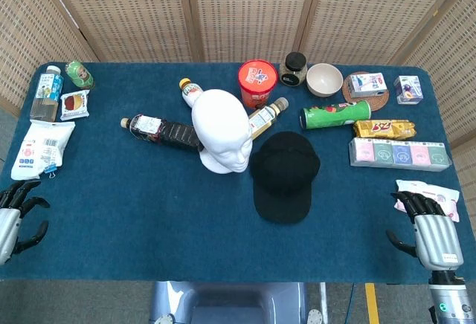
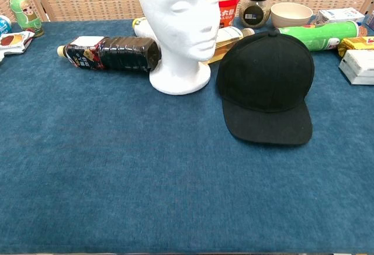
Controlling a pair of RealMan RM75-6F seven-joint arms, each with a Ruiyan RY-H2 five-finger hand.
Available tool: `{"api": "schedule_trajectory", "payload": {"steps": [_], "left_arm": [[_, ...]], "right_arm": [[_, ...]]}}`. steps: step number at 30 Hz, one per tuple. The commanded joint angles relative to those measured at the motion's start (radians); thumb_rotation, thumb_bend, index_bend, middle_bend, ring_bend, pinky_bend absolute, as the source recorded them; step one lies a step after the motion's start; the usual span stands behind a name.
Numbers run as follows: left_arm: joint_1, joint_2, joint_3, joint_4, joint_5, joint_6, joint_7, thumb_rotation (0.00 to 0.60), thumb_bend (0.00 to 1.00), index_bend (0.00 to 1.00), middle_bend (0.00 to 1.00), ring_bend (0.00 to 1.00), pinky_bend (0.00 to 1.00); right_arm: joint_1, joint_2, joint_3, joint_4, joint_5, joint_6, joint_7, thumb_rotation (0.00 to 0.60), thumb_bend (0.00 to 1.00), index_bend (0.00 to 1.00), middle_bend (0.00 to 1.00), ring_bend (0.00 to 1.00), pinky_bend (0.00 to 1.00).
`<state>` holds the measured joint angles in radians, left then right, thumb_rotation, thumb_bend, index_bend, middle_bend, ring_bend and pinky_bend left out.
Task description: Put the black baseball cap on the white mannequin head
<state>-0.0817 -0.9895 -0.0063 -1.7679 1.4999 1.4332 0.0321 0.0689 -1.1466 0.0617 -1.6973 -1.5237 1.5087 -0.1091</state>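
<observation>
The black baseball cap (image 1: pixel 283 173) lies at frame centre, brim toward the lower edge, just right of the white mannequin head (image 1: pixel 221 131). The right hand (image 1: pixel 429 227), lower right, sits nearer than the left hand (image 1: pixel 16 218); both hold nothing, fingers loosely curled and apart.

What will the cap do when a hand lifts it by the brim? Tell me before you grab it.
The cap is probably light: plain fabric, lying flat on the table. Its brim looks flat and stiff, so it should give a firm hold. The domed crown holds its shape now but may sag or dent when gripped.
</observation>
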Motion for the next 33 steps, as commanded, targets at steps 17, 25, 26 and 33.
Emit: {"api": "schedule_trajectory", "payload": {"steps": [17, 25, 26, 33], "left_arm": [[0.002, 0.027, -0.007, -0.026, 0.015, 0.028, 0.012, 0.600, 0.38, 0.39, 0.16, 0.08, 0.14], [0.000, 0.036, -0.011, -0.030, 0.022, 0.035, 0.007, 0.600, 0.38, 0.39, 0.16, 0.08, 0.14], [0.000, 0.038, -0.011, -0.030, 0.023, 0.037, 0.006, 0.600, 0.38, 0.39, 0.16, 0.08, 0.14], [-0.003, 0.062, -0.017, -0.044, 0.029, 0.042, 0.004, 0.600, 0.38, 0.39, 0.16, 0.08, 0.14]], "right_arm": [[-0.003, 0.003, -0.003, 0.002, -0.017, 0.011, 0.012, 0.600, 0.26, 0.23, 0.26, 0.25, 0.24], [0.005, 0.001, -0.001, 0.001, -0.041, 0.016, 0.003, 0.600, 0.26, 0.26, 0.31, 0.31, 0.29], [0.006, -0.002, -0.001, 0.003, -0.047, 0.019, 0.001, 0.600, 0.26, 0.27, 0.33, 0.32, 0.30], [0.030, -0.022, 0.001, 0.002, -0.092, 0.015, -0.009, 0.600, 0.26, 0.36, 0.46, 0.51, 0.53]]}}
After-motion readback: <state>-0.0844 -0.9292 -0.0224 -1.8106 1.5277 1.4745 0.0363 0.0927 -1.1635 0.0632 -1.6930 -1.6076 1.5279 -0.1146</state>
